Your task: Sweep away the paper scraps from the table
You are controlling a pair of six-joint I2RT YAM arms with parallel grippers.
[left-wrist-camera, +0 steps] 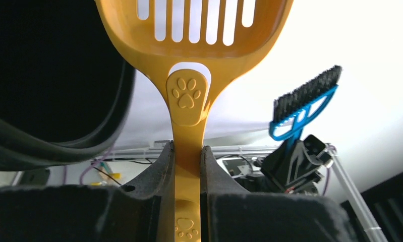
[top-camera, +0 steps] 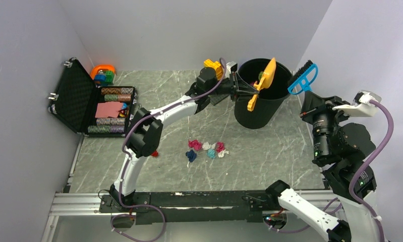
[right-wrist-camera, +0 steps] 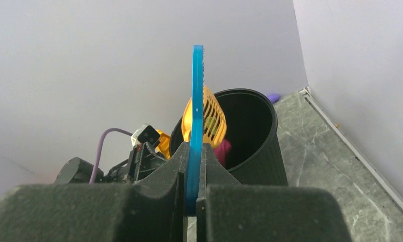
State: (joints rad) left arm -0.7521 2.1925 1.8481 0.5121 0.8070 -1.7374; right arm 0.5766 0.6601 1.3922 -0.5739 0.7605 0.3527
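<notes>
Several paper scraps (top-camera: 207, 148) in pink, blue, teal and white lie clustered mid-table (top-camera: 270, 156). One red scrap (top-camera: 154, 153) lies beside the left arm. My left gripper (top-camera: 242, 88) is shut on the handle of a yellow slotted scoop (top-camera: 264, 79). It holds the scoop tilted over the black bin (top-camera: 262, 113). In the left wrist view the gripper (left-wrist-camera: 187, 148) clamps the scoop (left-wrist-camera: 189, 96). My right gripper (top-camera: 306, 103) is shut on a blue brush (top-camera: 303, 78), raised right of the bin. It also shows in the right wrist view (right-wrist-camera: 192, 148). A pink scrap (right-wrist-camera: 222, 151) shows inside the bin (right-wrist-camera: 260, 151).
An open black case (top-camera: 88, 103) with poker chips stands at the back left, with an orange toy (top-camera: 102, 73) behind it. A black rail (top-camera: 189, 199) runs along the near edge. Walls close in the left, back and right.
</notes>
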